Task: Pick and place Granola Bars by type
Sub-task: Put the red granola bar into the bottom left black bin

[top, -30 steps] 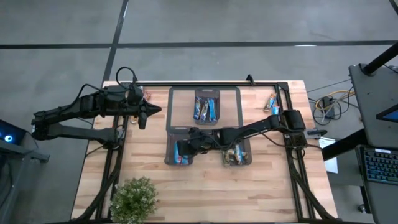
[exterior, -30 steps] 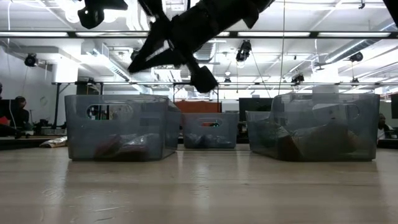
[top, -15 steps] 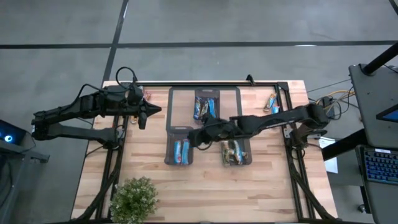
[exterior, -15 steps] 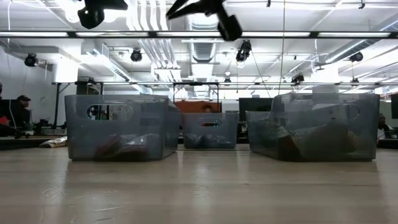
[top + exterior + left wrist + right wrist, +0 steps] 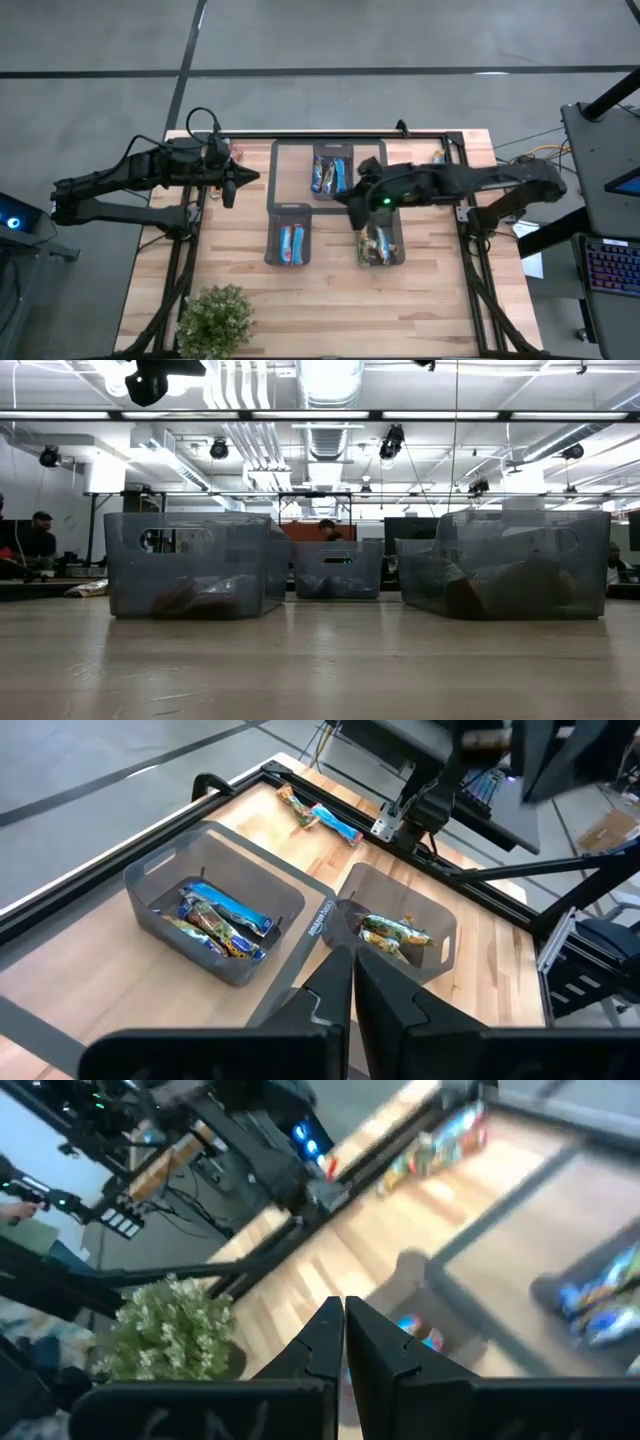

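Observation:
Granola bars lie sorted in three translucent grey bins. Blue ones fill the far bin. Red-and-blue ones lie in the near left bin. Brownish-gold ones lie in the near right bin. Loose bars rest on the table at the far right and far left. My right gripper hangs high over the gap between the bins, shut and empty. At the table's left, my left gripper is raised, also shut and empty.
A potted plant stands at the near left corner. A black frame rail runs along the table's far edge, with uprights at both sides. Bare wood lies between the bins and the near edge.
My right gripper has risen from above the near left bin, gone up and toward the table's far right, and rolled about its own axis. It has stayed shut. In the low view it has climbed out of the picture's top. The bars in the bins lie as before.

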Available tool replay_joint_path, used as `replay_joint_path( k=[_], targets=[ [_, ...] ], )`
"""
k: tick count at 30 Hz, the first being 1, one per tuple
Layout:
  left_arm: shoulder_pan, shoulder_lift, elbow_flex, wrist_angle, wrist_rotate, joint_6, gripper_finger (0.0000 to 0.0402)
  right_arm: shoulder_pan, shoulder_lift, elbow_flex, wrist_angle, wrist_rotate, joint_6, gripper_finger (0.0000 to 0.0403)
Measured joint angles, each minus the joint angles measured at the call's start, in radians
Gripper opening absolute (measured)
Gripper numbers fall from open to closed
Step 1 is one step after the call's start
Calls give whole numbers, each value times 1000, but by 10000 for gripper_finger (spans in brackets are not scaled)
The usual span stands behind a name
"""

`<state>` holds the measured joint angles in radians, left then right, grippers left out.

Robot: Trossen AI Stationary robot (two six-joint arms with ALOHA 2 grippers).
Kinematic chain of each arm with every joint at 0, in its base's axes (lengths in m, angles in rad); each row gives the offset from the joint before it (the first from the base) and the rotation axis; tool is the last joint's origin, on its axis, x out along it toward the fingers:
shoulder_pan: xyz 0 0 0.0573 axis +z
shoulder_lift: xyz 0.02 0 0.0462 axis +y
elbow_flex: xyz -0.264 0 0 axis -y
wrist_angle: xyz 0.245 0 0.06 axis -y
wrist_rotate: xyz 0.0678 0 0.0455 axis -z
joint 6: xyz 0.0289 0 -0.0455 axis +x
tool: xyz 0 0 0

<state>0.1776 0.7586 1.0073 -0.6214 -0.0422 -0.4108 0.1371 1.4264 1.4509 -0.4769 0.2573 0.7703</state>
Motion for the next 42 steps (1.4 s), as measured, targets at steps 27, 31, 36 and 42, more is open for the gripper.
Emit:
replay_joint_path(
  k=[27,31,36,42],
  targets=[
    [7,32,52,164,-218,171,22,0,-374,-1,-485,166,-260,8],
    [25,71,95,164,-221,171,72,-1,-380,-2,-508,180,-262,8],
    [53,153,184,108,-238,179,142,0,-380,-2,-518,191,-269,8],
    [107,297,381,-158,-298,194,202,0,-391,-2,-518,190,-269,8]
  ],
)
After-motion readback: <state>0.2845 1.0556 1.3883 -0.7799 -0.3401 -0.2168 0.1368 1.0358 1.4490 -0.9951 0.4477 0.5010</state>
